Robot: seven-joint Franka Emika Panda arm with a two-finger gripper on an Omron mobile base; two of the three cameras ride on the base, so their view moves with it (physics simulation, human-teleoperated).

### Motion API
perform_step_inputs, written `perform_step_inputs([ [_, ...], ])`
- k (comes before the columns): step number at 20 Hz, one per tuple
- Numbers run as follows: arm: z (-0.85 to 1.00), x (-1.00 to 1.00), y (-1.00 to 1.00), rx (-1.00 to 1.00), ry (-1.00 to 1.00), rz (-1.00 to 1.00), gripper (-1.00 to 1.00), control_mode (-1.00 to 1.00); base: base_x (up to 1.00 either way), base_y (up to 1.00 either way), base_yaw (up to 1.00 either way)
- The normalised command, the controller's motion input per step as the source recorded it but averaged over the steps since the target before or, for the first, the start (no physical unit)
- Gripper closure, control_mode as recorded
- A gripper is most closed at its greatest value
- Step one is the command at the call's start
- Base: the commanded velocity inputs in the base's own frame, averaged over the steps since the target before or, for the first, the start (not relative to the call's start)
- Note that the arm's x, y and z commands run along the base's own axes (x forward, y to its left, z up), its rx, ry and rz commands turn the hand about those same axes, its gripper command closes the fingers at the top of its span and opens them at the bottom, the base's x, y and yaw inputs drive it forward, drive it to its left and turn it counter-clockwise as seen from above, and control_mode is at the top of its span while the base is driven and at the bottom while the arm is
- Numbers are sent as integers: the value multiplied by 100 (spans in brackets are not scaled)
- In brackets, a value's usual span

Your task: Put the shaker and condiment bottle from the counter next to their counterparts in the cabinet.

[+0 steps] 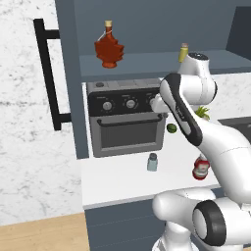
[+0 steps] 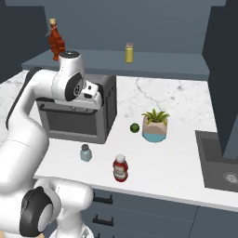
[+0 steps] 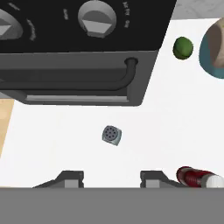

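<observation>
The gripper (image 3: 111, 177) is hanging high above the counter (image 3: 166, 131) and is looking straight down; its two dark fingertips (image 3: 70, 177) are standing well apart with nothing between them, so it is released. Below the gap between the tips, the shaker (image 3: 111, 135) is standing upright on the white counter, and its grey perforated cap is facing the camera. The condiment bottle (image 3: 199, 177) is lying just beside the right fingertip in the hand view, but in the base views it is standing upright on the counter (image 2: 153, 162), near the front edge and to the right of the shaker (image 2: 85, 153). Behind the shaker, the dark toaster oven (image 1: 126, 117) is sitting with its door closed. A small green lime (image 2: 135, 128) and a potted plant (image 2: 155, 125) are resting further right on the counter. Above, on the shelf of the cabinet (image 1: 73, 73), the maple-leaf bottle (image 1: 109, 46) and the yellow shaker (image 2: 129, 52) are standing well apart from each other.
</observation>
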Motion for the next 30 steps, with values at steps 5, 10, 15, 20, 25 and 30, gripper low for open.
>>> perform_step_inputs([
  [5,0,0,-7,0,0,3,-100,-100,0,0,0],
  [10,0,13,-14,0,0,15,-100,-100,0,0,0],
  [15,4,-13,-69,0,-24,33,-100,-100,0,0,0],
  [20,1,-50,-87,3,-31,33,-100,-100,0,0,0],
  [25,-8,-27,-41,0,-4,21,-100,-100,0,0,0],
  [30,-13,1,-25,0,-2,22,-100,-100,0,0,0],
])
